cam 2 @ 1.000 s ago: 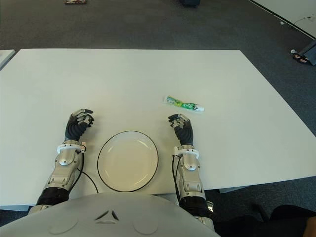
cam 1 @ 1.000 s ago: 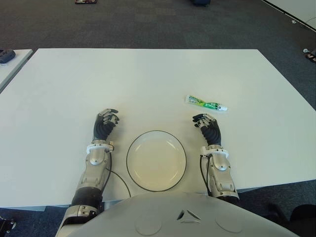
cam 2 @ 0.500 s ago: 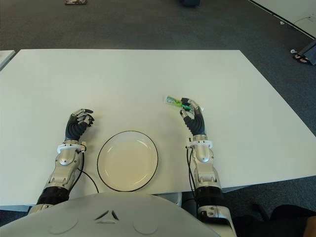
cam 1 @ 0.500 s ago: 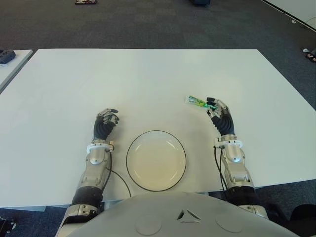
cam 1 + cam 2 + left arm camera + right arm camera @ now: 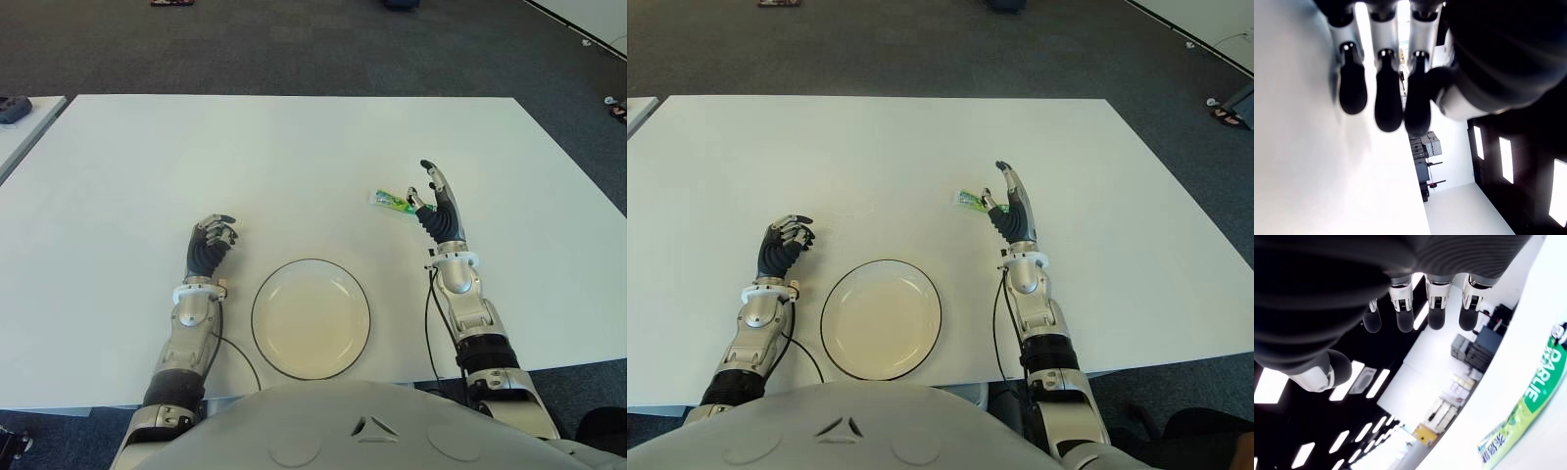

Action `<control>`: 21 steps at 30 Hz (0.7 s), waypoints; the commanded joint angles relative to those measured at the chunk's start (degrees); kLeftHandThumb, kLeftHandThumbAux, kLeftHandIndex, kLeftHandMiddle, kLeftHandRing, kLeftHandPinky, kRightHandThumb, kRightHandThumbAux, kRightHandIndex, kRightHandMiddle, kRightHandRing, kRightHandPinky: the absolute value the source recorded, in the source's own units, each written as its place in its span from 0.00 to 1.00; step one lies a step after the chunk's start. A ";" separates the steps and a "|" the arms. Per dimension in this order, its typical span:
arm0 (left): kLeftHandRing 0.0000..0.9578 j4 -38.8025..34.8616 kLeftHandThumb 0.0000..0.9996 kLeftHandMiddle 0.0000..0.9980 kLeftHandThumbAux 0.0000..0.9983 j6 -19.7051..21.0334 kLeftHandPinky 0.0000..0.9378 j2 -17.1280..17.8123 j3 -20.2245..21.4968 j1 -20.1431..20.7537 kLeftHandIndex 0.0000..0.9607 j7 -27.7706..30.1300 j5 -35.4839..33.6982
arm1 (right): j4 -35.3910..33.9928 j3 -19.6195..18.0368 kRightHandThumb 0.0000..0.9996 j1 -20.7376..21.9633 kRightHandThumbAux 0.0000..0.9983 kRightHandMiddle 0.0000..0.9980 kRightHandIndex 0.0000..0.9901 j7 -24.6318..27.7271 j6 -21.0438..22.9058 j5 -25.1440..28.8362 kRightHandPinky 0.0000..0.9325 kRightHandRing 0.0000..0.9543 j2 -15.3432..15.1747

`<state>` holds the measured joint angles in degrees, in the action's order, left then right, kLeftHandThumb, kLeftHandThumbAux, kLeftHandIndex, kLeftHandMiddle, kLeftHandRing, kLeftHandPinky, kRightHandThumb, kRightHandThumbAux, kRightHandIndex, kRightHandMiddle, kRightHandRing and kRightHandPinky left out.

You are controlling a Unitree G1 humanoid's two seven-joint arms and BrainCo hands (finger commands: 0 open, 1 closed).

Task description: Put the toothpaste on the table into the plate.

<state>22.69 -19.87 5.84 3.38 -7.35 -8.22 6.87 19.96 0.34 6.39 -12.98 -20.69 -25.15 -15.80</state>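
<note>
A green and white toothpaste tube (image 5: 390, 201) lies flat on the white table (image 5: 294, 157), up and to the right of the plate. My right hand (image 5: 438, 201) is raised just over the tube's right end, fingers stretched out and spread, holding nothing. The tube (image 5: 1528, 406) shows beneath those fingers (image 5: 1436, 308) in the right wrist view, apart from them. A white plate (image 5: 311, 317) with a dark rim sits near the front edge between my arms, with nothing in it. My left hand (image 5: 210, 241) shows left of the plate with curled fingers (image 5: 1388, 93) close to the tabletop, holding nothing.
Dark carpet lies beyond the table's far edge. A second white table's corner (image 5: 24, 117) with a dark object (image 5: 14, 109) on it shows at the far left. Bare tabletop stretches behind the tube and to the right of my right arm.
My right hand has risen from the tabletop, moved right and forward to the toothpaste, and its curled fingers have straightened. The left hand, plate and tube have stayed put.
</note>
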 commanded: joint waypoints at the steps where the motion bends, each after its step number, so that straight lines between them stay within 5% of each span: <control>1: 0.66 2.19 0.71 0.63 0.72 1.49 0.64 -0.63 -0.50 -1.37 0.45 -0.64 0.76 | 1.40 2.37 0.53 4.71 0.34 0.00 0.00 0.50 6.81 -4.92 0.01 0.00 -2.12; 13: 0.66 2.74 0.71 0.63 0.72 1.06 0.64 -1.16 -0.14 -1.50 0.45 -0.64 -0.01 | 3.63 7.43 0.54 12.19 0.24 0.00 0.00 4.54 24.15 -11.37 0.00 0.00 -3.68; 21: 0.66 2.82 0.71 0.63 0.72 0.47 0.65 -1.46 -0.09 -1.74 0.45 -0.72 -0.27 | 10.99 10.71 0.54 17.91 0.21 0.00 0.00 5.67 29.42 -12.78 0.00 0.00 -4.05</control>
<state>23.28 -20.99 5.24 3.55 -7.60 -8.86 6.69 26.77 9.29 21.29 -8.10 6.45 -36.71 -19.40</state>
